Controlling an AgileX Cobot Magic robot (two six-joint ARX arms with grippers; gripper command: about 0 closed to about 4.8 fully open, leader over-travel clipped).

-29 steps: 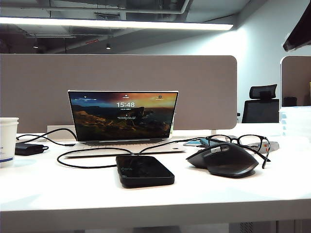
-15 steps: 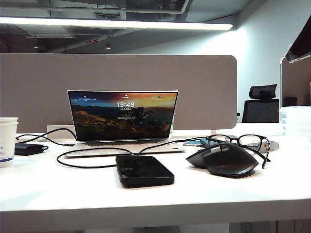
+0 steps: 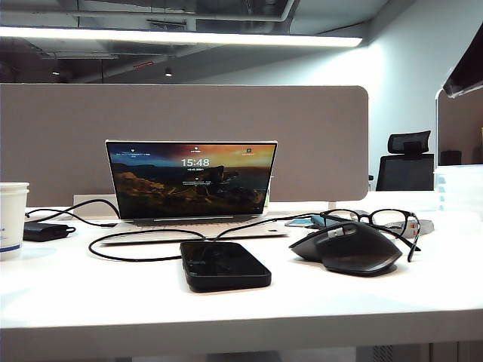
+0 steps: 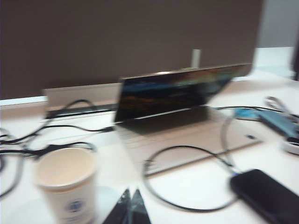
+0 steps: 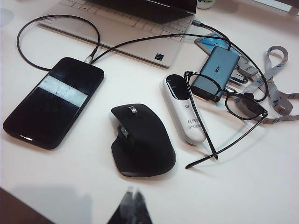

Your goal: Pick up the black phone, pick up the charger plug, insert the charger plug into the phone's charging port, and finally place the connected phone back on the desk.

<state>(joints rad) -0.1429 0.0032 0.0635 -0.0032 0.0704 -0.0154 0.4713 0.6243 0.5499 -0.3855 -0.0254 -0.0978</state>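
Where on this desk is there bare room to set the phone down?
Bare desk lies in front of the black phone and mouse, toward the shut right gripper. It is crowded behind the mouse: glasses, white remote, hub, lanyard.

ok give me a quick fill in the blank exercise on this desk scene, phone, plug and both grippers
1. The black phone lies flat on the ____ desk.
2. The charger plug lies at the phone's short edge that faces the ____.
3. Above the desk, the left gripper near the paper cup and the right gripper near the mouse are both ____.
4. The glasses rest partly over a white ____.

Missing words: white; laptop; shut; remote
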